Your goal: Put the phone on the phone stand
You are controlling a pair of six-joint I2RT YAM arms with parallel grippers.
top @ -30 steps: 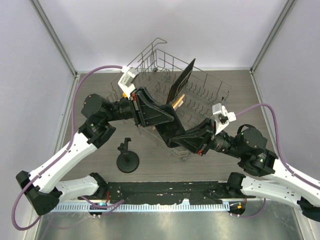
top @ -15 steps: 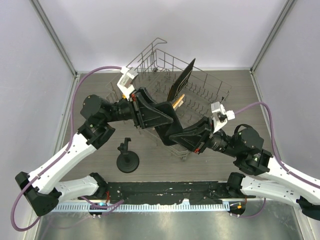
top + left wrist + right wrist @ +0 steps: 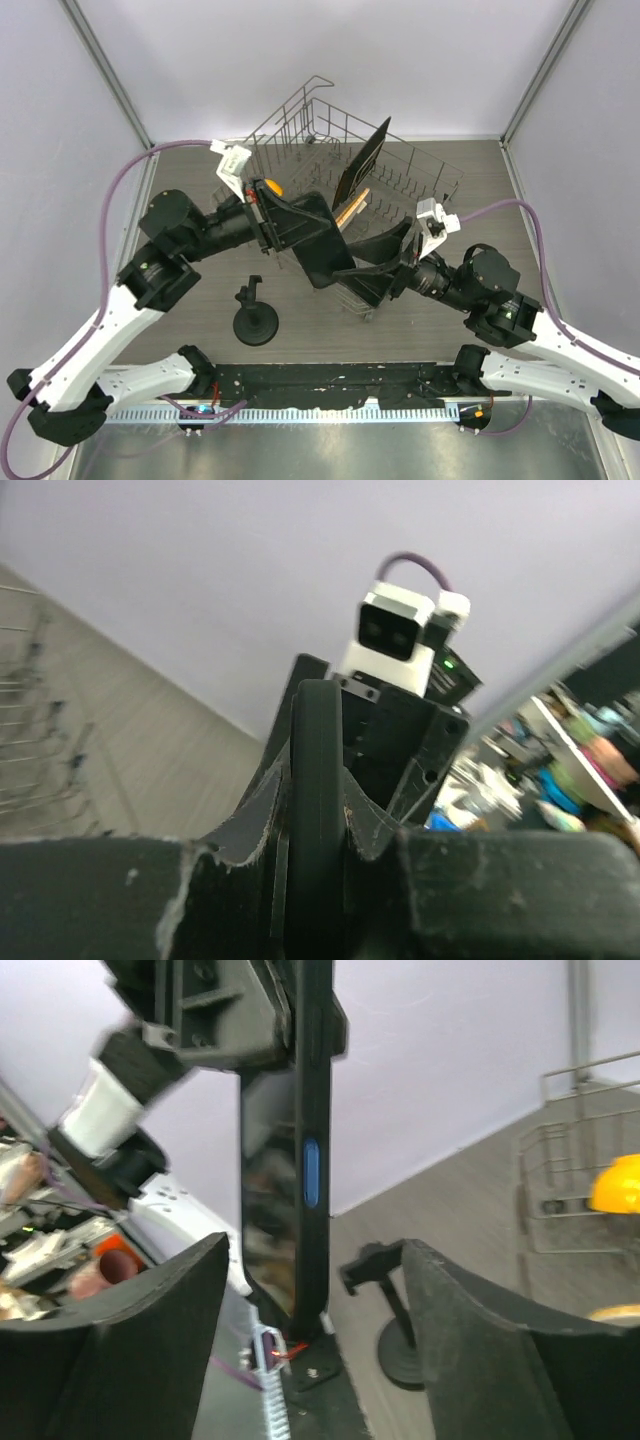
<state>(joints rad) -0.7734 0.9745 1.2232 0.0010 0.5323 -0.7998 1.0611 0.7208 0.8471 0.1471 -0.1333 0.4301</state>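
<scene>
- Presently the phone (image 3: 318, 780) is clamped edge-on in the left claw (image 3: 310, 240), held aloft so it can be carried over.
- The right claw (image 3: 312, 1250) is spread wide; the phone stands between its fingers (image 3: 150, 1340) untouched, so only the left claw bears it.
- The phone stand (image 3: 255, 318) is seen below the left claw, near it on the table (image 3: 205, 300), unloaded.
</scene>
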